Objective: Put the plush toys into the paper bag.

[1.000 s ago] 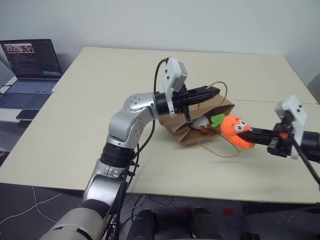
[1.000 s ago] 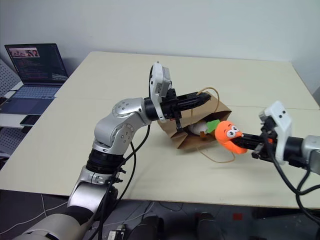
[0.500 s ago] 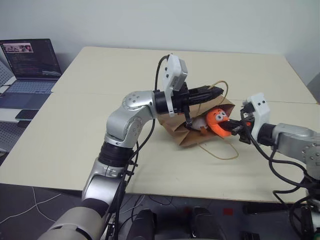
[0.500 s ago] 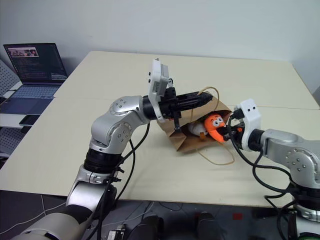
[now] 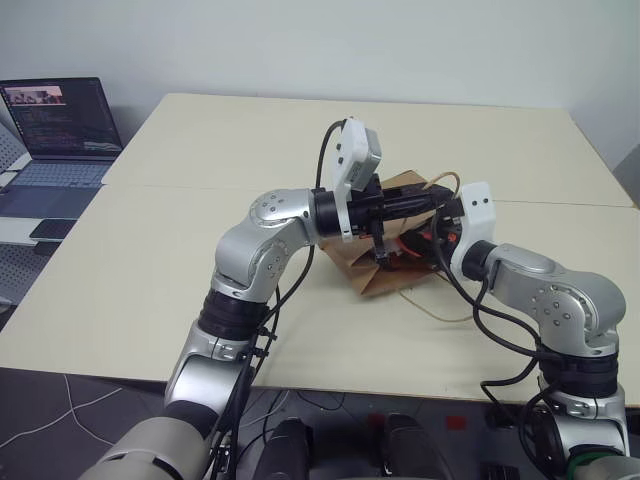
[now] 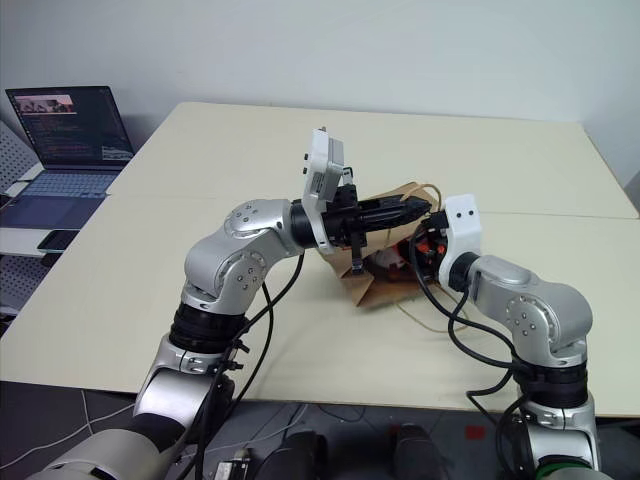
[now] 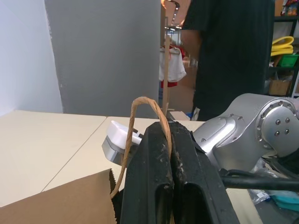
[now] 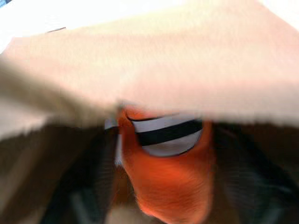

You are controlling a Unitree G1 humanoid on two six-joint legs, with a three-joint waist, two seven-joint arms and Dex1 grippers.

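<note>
Head views: your left gripper (image 5: 432,196) is clamped on the upper handle (image 5: 447,180) of the paper bag (image 5: 375,272), lifting the mouth. Your right gripper (image 5: 436,238) reaches into that mouth; whether its jaws are apart, you cannot tell here.

Left wrist view: jaws together, the cord looping up just past the fingertips. If it slips, the mouth drops onto your right wrist.

Right wrist view: the carrot (image 8: 168,177) lies directly ahead, under the bag's top wall. Withdrawing could drag it out.

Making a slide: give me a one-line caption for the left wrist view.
Shut left gripper pinching the paper bag by its cord handle.
</note>
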